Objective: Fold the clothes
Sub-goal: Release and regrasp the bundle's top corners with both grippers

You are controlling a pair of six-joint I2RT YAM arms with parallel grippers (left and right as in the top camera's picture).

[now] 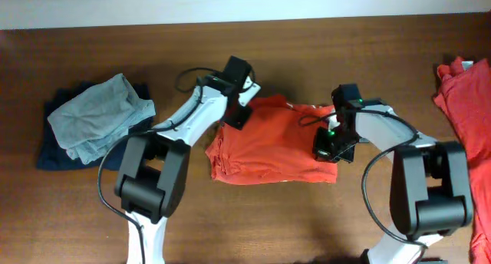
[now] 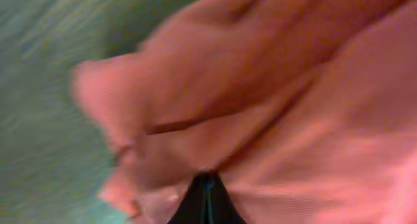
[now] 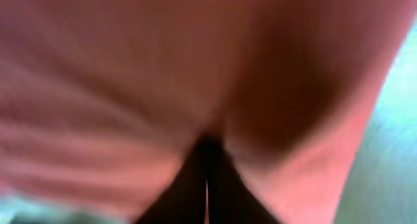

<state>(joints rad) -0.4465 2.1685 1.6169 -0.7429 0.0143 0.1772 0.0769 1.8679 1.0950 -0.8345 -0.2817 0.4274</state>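
- The left gripper (image 2: 207,199) has its two dark fingers pinched together, only a hairline between them, and red-orange cloth bunches right at their tips. It is clamped on the red-orange short-sleeved cotton T-shirt (image 2: 293,87).
- From overhead, that left gripper (image 1: 236,114) sits at the shirt's far left corner, pointing down into the fabric.
- The right gripper (image 3: 207,178) looks much the same, with its fingers closed to a narrow slit and creases in the cloth (image 3: 130,68) fanning out from the tips. It too is gripping the shirt, though this view is very blurred.
- From overhead, the right gripper (image 1: 331,145) is at the shirt's right edge, about halfway down.
- Any printing on the shirt is too blurred to read in either wrist view.
- The left arm reaches up from the near edge and bends right over the shirt. The right arm comes up likewise and hooks left.
- The T-shirt (image 1: 268,145) lies in a rough rectangle at the middle of the brown wooden table (image 1: 307,41), between the two arms.
- A second red-orange garment (image 1: 464,103) lies loose at the far right edge, well apart.
- At the left, a crumpled grey garment (image 1: 100,114) rests on a dark navy one (image 1: 54,153).
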